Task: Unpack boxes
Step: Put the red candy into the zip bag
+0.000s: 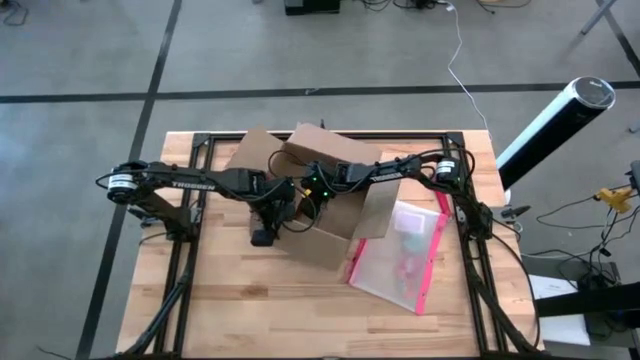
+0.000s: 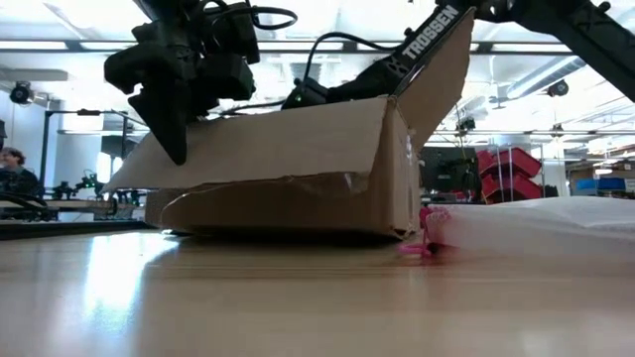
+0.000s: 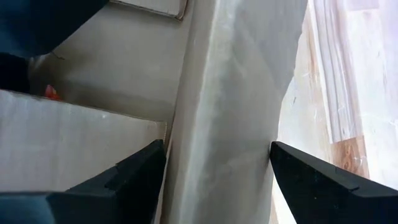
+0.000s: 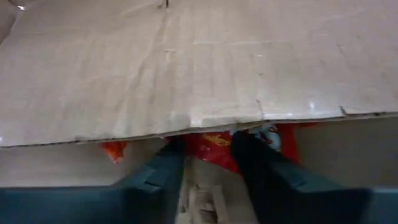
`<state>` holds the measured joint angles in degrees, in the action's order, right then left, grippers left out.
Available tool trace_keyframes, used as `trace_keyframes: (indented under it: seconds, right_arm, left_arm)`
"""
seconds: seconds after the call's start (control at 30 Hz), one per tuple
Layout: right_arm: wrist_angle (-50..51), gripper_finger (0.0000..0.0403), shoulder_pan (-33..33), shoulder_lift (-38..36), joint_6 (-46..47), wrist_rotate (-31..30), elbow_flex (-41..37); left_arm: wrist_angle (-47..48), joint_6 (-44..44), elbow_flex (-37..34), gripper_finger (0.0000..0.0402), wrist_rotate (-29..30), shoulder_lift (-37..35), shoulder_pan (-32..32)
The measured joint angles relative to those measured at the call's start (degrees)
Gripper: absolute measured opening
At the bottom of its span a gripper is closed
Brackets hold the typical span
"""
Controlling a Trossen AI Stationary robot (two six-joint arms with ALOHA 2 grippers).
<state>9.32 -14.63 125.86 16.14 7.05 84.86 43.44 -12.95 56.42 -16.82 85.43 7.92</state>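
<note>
Box (image 1: 330,205) sits mid-table (image 1: 250,310), long axis running 10-to-4 o'clock in the high view, flaps open upward. Left hand (image 1: 283,208) is at the box's 9 o'clock edge, fingers (image 3: 134,171) apart, straddling a flap. Right hand (image 1: 312,190) reaches inside the box from 2 o'clock, fingers (image 4: 261,162) nearly together around a red packet (image 4: 211,146). Pouch (image 1: 405,255) touches the box's 4 o'clock side.

Box (image 1: 335,215) mid-table, pouch (image 1: 405,258) touching its right side.
</note>
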Motion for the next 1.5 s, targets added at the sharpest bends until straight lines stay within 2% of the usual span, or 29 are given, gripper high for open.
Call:
trace_keyframes:
  seconds: [0.07, 0.13, 0.37, 0.73, 0.87, 1.0, 1.1, 1.17, 1.27, 1.4, 1.5]
  right_arm:
    - [0.39, 0.0039, 0.00, 0.00, 0.51, 0.33, 0.00]
    - [0.89, 0.0013, -0.02, 0.00, 0.55, 0.70, 0.00]
    - [6.75, 0.0001, -0.02, -2.17, -0.68, 2.03, -0.02]
    - [18.75, 0.0000, 0.35, -11.68, -4.60, 1.44, -0.13]
    - [19.01, 0.0000, 0.46, -14.19, -4.24, 0.36, -0.07]
    - [16.65, 0.0002, 0.36, -13.36, -3.87, 0.59, -0.17]
    - [15.61, 0.0027, 0.16, -11.29, -5.10, 2.69, -0.17]
    - [15.47, 0.0060, -0.02, -9.69, -5.17, 4.09, -0.24]
    - [14.83, 0.0127, -0.21, -8.42, -4.75, 4.26, -0.35]
    - [11.28, 0.0218, -0.75, -7.76, -3.64, 1.55, -0.35]
    - [7.85, 0.0271, -1.42, -7.14, -2.62, 0.20, -0.29]
  left_arm:
    - [-0.10, 0.00, 0.00, 0.0276, -0.02, 0.00, 0.00]
    - [-0.16, 0.00, 0.00, 0.0276, -0.02, 0.00, -0.01]
    - [-0.32, 0.02, 0.00, 0.0276, -0.02, 0.00, 0.00]
    - [-0.96, 0.00, 0.00, 0.0276, 0.20, 0.00, 0.00]
    - [-1.49, -0.02, 0.00, 0.0276, 0.22, 0.00, -0.02]
    - [-2.73, -0.02, 0.00, 0.0276, 0.22, 0.00, -0.01]
    - [-2.75, 0.00, 0.00, 0.0276, 0.20, 0.00, 0.00]
    - [-2.70, 0.20, 0.00, 0.0276, 0.18, 0.00, -0.02]
    - [-2.61, 0.39, 0.00, 0.0276, -0.16, 0.00, 0.00]
    - [-2.51, 0.44, 0.00, 0.0276, -0.24, 0.00, 0.00]
    - [-2.68, 0.37, 0.00, 0.0276, -0.21, 0.00, 0.00]
